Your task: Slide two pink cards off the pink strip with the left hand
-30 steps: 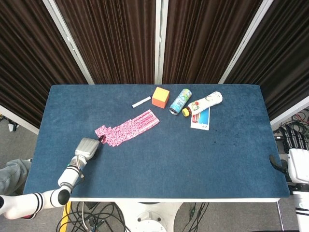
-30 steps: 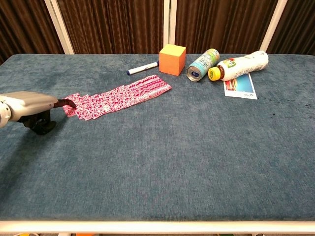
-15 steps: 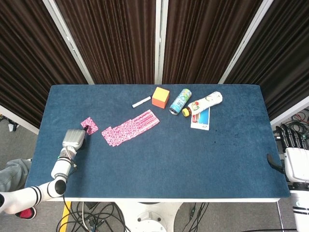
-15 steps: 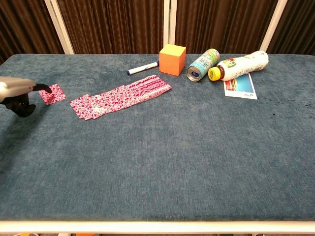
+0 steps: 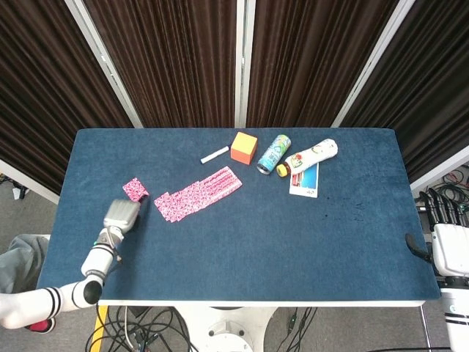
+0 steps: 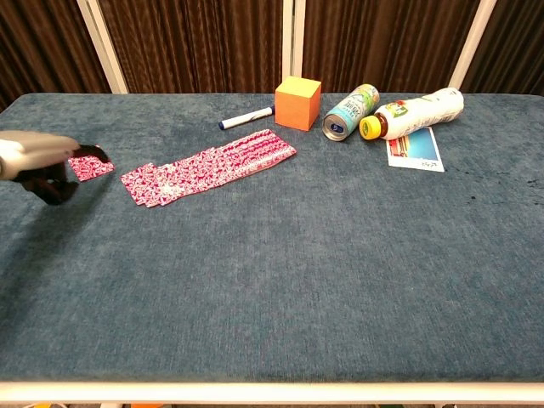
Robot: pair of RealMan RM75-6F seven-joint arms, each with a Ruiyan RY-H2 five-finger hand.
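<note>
Cards are lying fanned out in a pink strip (image 5: 198, 193) near the middle-left of the blue surface (image 5: 242, 242), running diagonally from its near left end up toward the orange cube (image 5: 244, 147). One pink card (image 5: 135, 188) is sitting apart from the strip, off its left end, with bare surface showing between the two. In the chest view the same single card (image 6: 89, 165) is resting just beyond the left robot hand (image 6: 38, 155), whose dark fingertips (image 6: 100, 153) are reaching over the card's near edge; whether they are pressing on it or hovering just above is not possible to tell. The left robot hand (image 5: 121, 217) is appearing from above as a grey block at the left of the surface, near the separated card and the strip's left end; it is grasping nothing that shows, and how far its fingers are spread cannot be told. The right robot hand (image 5: 437, 211) is hanging beyond the right edge of the surface, its fingers pointing up and slightly apart, gripping nothing. Toward the far side, a white marker (image 5: 215, 155) is lying beside the cube, and a can (image 5: 274, 153) and a bottle (image 5: 308, 158) are lying on their sides, the bottle partly over a printed card (image 5: 305, 181).
</note>
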